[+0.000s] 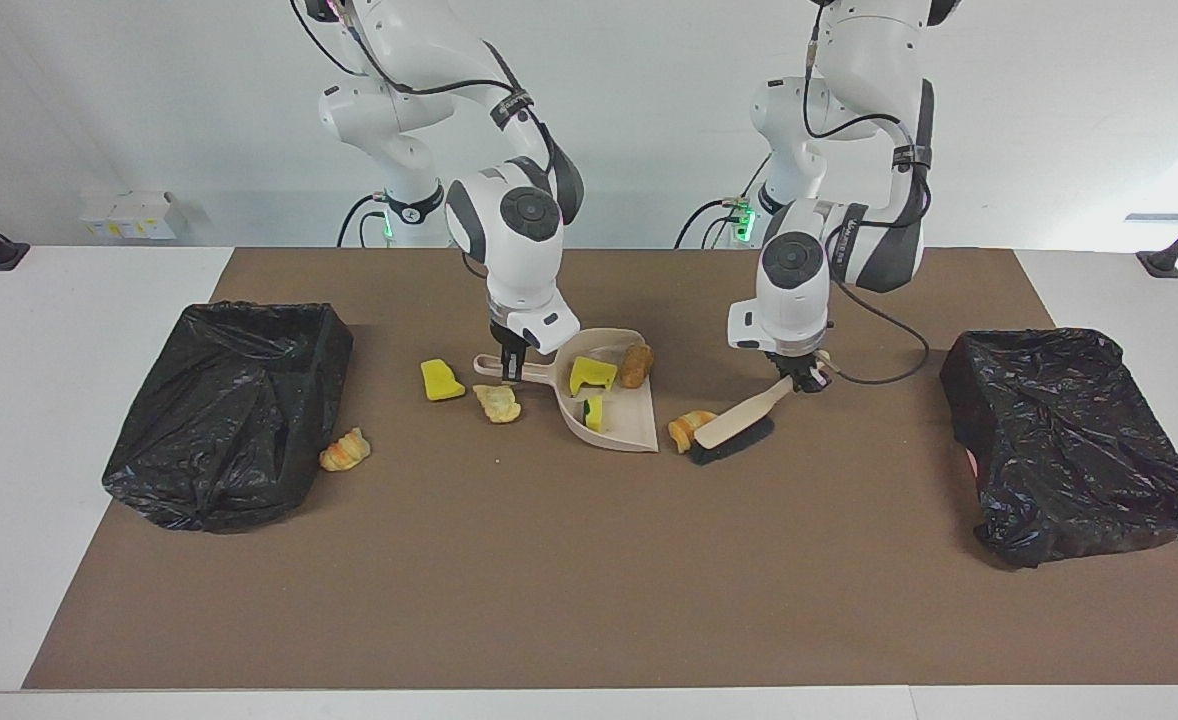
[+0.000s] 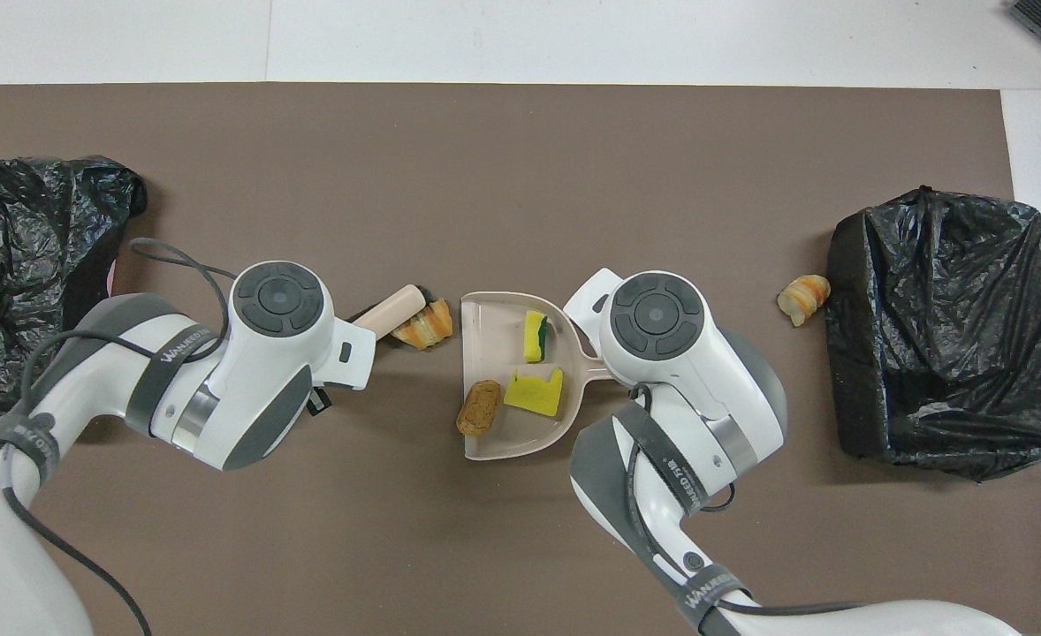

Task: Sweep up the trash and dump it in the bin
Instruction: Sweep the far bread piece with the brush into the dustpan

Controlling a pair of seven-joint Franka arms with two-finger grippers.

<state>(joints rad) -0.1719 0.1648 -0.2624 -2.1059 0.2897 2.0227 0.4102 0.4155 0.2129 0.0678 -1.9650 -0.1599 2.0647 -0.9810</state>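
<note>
My left gripper (image 1: 807, 378) is shut on the handle of a wooden brush (image 1: 734, 425), whose bristles push a striped croissant (image 1: 687, 428) (image 2: 426, 323) toward the open lip of the beige dustpan (image 1: 629, 430) (image 2: 485, 309). My right gripper (image 1: 511, 372) is shut on the dustpan's handle and holds it flat on the mat. In the pan lie a yellow sponge (image 1: 592, 375), a smaller green-backed sponge (image 1: 594, 411) and a brown bread piece (image 1: 635, 365). Beside the pan's handle sit another yellow sponge (image 1: 441, 380) and a pastry (image 1: 498, 403). A second croissant (image 1: 346, 450) rests against a bin.
Two black-bagged bins stand on the brown mat, one (image 1: 229, 420) at the right arm's end, the other (image 1: 1069, 440) at the left arm's end. A cable loops from the left wrist over the mat.
</note>
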